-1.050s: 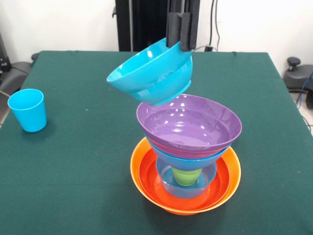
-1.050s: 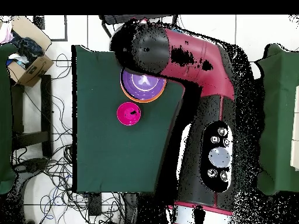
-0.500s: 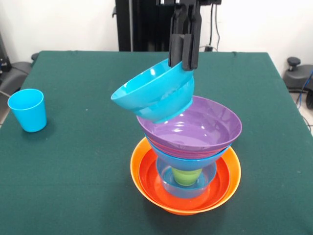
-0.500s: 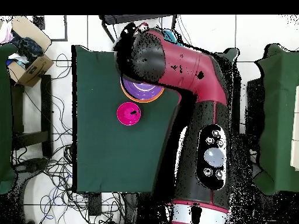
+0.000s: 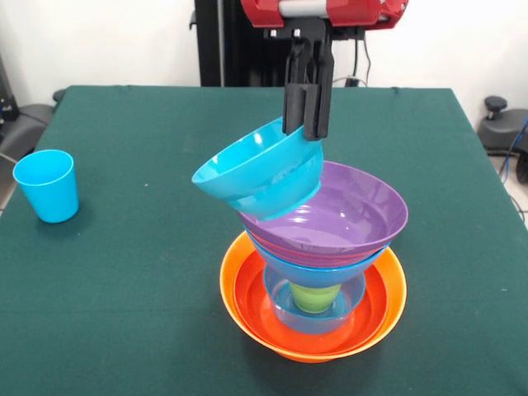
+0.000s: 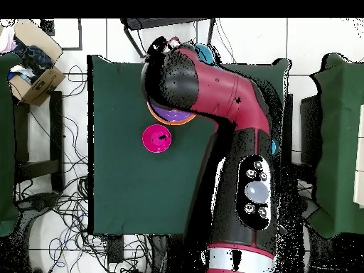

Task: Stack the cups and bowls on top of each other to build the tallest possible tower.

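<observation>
**Blue bowl comes down onto the purple one**

Blue plastic, tilted steeply with its mouth facing left, the bowl (image 5: pixel 257 167) hangs from the claw (image 5: pixel 305 111), which is clamped on its raised right rim. Over the last second it has come down a little, to where its base now overlaps the left side of the purple bowl (image 5: pixel 346 216); the claw's red wrist has come into the front view with it.

Below, the tower (image 5: pixel 318 272) reads from the top: purple bowl, a thin red-orange rim, a blue bowl, the lime green cup standing in a clear blue one, all sitting in the big orange bowl (image 5: pixel 379 318).

So the placing step looks nearly done, but the bowl sits off-centre and canted; released like this it may slide or tip rather than nest.

Still unused: the light blue cup (image 5: pixel 47 185) standing alone at the left of the desk (image 5: pixel 124 272), and a pink bowl (image 6: pixel 157 138) seen from overhead beside the pile.
</observation>
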